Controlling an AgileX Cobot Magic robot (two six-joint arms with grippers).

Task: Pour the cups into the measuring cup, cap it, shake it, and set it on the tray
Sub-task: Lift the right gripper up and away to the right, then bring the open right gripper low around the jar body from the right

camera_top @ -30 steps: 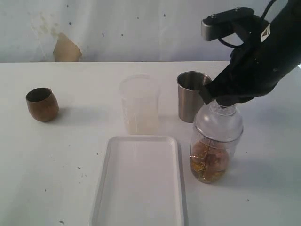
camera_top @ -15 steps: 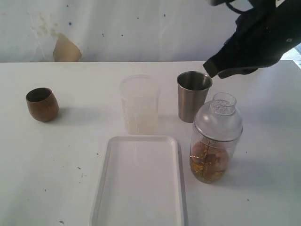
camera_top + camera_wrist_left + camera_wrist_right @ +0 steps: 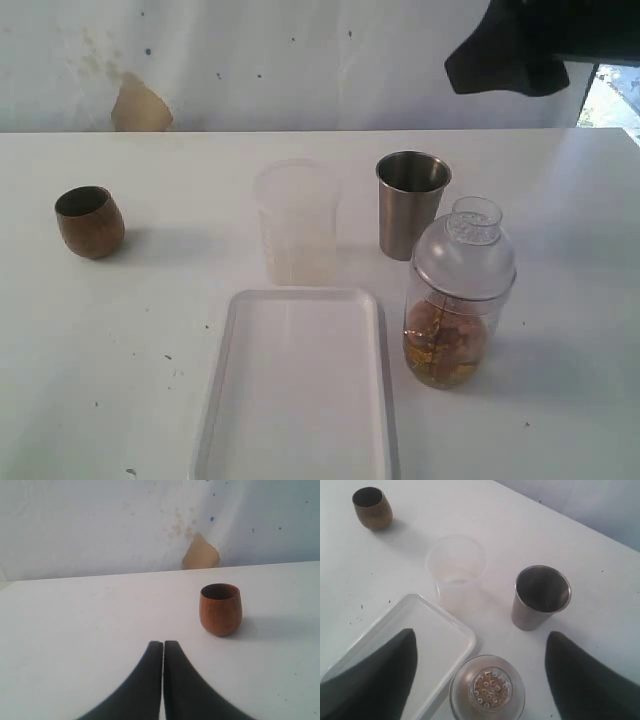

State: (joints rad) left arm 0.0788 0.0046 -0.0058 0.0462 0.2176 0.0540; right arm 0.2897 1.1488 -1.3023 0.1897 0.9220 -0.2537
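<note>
Poured and capped, the clear plastic measuring cup [image 3: 460,300] stands on the bench [image 3: 130,340] beside the flat white tray [image 3: 300,400], not on it; right hand [image 3: 480,637] gapes empty above, left hand [image 3: 163,647] pinched shut.

Left gripper [image 3: 163,643] is seen w/ jaws pressed together, nothing held. Wooden cup [image 3: 220,609] is set upright on table [image 3: 75,620], approx. 1 o'clock from gripper tips.

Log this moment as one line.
left hand: shut, empty | right hand: open, empty, above measuring cup | measuring cup: lidded, on table beside tray | step: not yet on tray
</note>
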